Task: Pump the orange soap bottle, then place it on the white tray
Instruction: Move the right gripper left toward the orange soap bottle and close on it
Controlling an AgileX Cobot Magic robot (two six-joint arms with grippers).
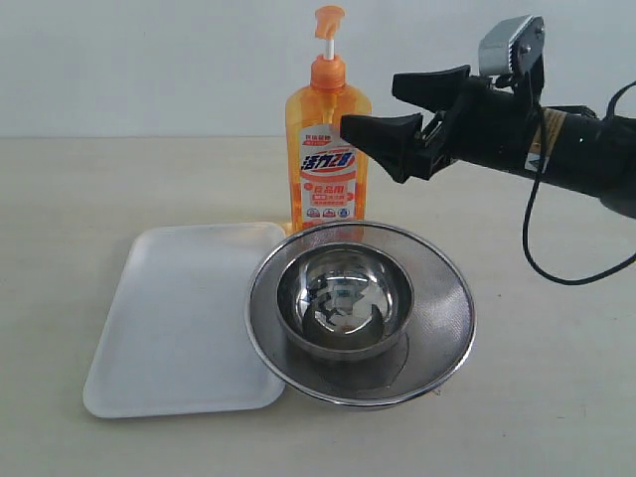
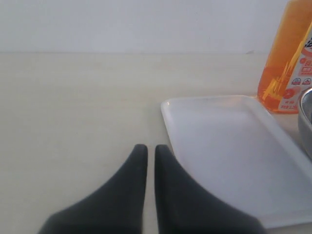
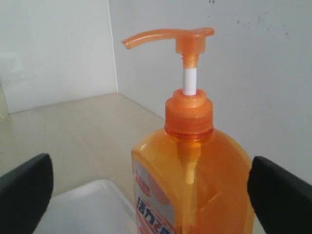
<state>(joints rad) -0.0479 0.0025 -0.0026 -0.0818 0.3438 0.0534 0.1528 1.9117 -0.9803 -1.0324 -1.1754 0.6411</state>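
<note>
The orange soap bottle stands upright on the table, behind the white tray and not on it. Its pump head is raised on its white stem. My right gripper is open at the bottle's shoulder height, coming from the right. In the right wrist view its fingers stand wide on either side of the bottle without touching it. My left gripper is shut on nothing, low over the table beside the tray's near corner; the bottle stands beyond.
A round steel mesh strainer holding a steel bowl sits in front of the bottle and overlaps the tray's right edge. Its rim shows in the left wrist view. A white wall stands behind the table.
</note>
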